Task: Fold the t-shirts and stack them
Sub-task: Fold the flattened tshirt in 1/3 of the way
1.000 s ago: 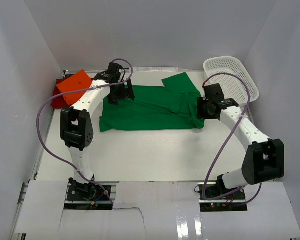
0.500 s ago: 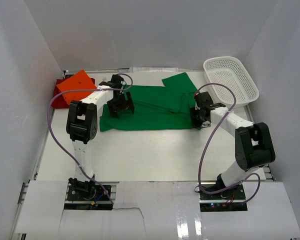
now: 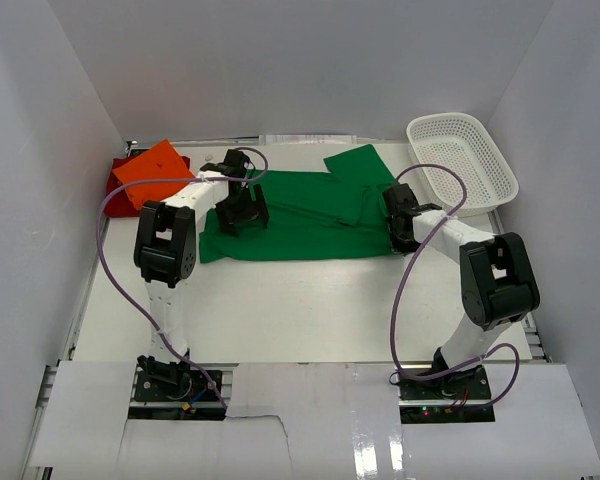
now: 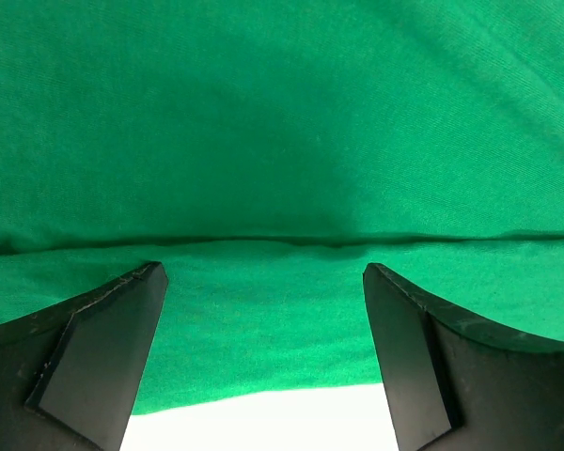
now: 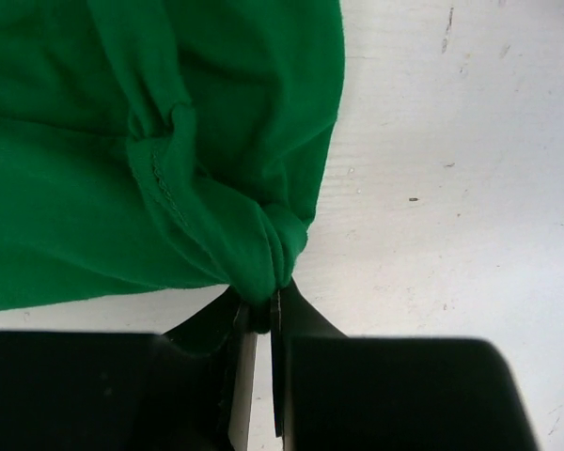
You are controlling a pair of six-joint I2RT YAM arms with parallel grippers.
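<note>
A bright green t-shirt [image 3: 300, 215] lies spread across the middle of the table, one sleeve folded over at its far right. My right gripper [image 3: 398, 232] is shut on the shirt's near right corner, and the bunched green cloth [image 5: 263, 254] is pinched between its jaws. At the shirt's left end my left gripper [image 3: 242, 210] stands open over the cloth, its two fingers [image 4: 103, 338] wide apart astride the hem [image 4: 263, 385]. An orange t-shirt [image 3: 152, 170] lies folded on a dark red one [image 3: 118, 180] at the far left.
A white mesh basket [image 3: 462, 160] stands at the far right corner. White walls close in the table on three sides. Purple cables loop off both arms.
My right gripper has come down onto the shirt's corner and shut on it. The left gripper has come down a little onto the shirt's left end and stayed open.
</note>
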